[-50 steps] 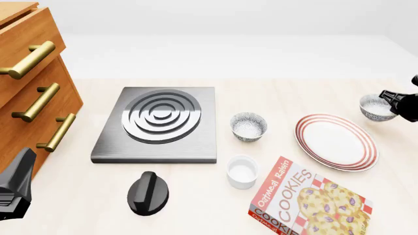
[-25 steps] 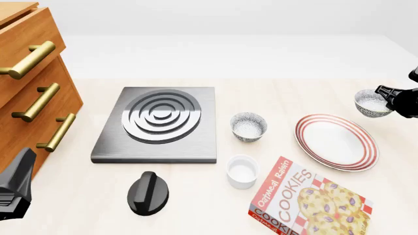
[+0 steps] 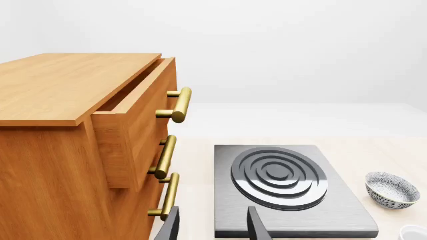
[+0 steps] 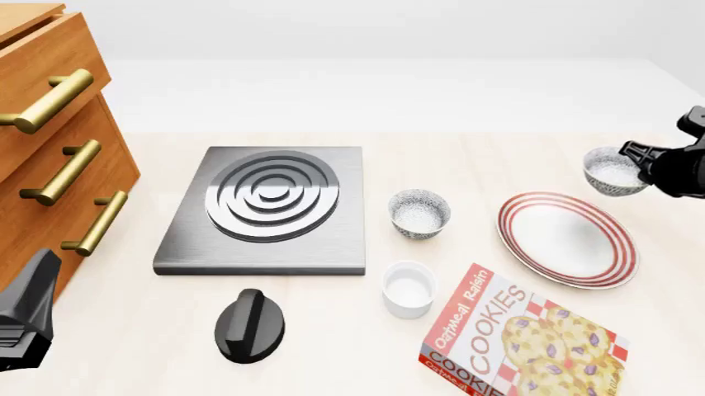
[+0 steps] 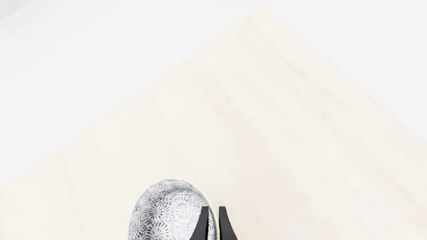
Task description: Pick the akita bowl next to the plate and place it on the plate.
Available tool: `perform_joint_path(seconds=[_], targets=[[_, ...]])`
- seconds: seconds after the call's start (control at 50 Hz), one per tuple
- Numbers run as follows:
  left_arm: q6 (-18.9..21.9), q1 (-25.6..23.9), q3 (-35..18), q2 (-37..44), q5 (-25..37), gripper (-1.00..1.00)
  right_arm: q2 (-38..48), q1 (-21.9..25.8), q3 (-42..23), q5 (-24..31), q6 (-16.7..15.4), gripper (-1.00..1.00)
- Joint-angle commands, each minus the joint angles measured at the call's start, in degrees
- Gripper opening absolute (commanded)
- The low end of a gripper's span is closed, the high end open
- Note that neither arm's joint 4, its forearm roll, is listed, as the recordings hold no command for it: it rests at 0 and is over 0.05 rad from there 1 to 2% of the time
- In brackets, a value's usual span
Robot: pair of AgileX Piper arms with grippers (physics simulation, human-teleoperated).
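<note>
The akita bowl [image 4: 612, 171], speckled grey and white, hangs in the air just beyond the far right rim of the plate [image 4: 564, 238], a white plate with red rings. My right gripper [image 4: 632, 157] is shut on the bowl's rim. In the right wrist view its fingers [image 5: 203, 224] pinch the wall of the bowl [image 5: 167, 212]. A look-alike bowl [image 4: 420, 212] stands left of the plate. My left gripper [image 3: 213, 227] is open and holds nothing, low at the near left [image 4: 31, 309] by the cabinet.
A grey burner [image 4: 264, 208] with silver rings lies left of centre, with a black knob [image 4: 249, 324] in front of it. A white cup [image 4: 409, 289] and a cookie box [image 4: 516, 337] sit near the front. A wooden drawer cabinet [image 4: 55, 140] fills the left side, its top drawer partly out.
My right gripper has lifted the akita bowl and carried it a little to the left and up in the front view. The left arm has not moved.
</note>
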Motion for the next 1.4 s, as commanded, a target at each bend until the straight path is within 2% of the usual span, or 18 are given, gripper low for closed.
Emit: perform_joint_path(seconds=[0.02,0.14,1.4], targets=[[0.0,0.0,0.0,0.0,0.0,1.00,-3.3,1.2,3.3,-0.7,0.6,-1.00],[0.0,0.0,0.0,0.0,0.0,1.00,-5.0,2.0,6.2,-1.6,0.8,-1.00],[0.0,0.0,0.0,0.0,0.0,1.00,-5.7,8.9,16.0,-7.6,-0.8,-1.00]])
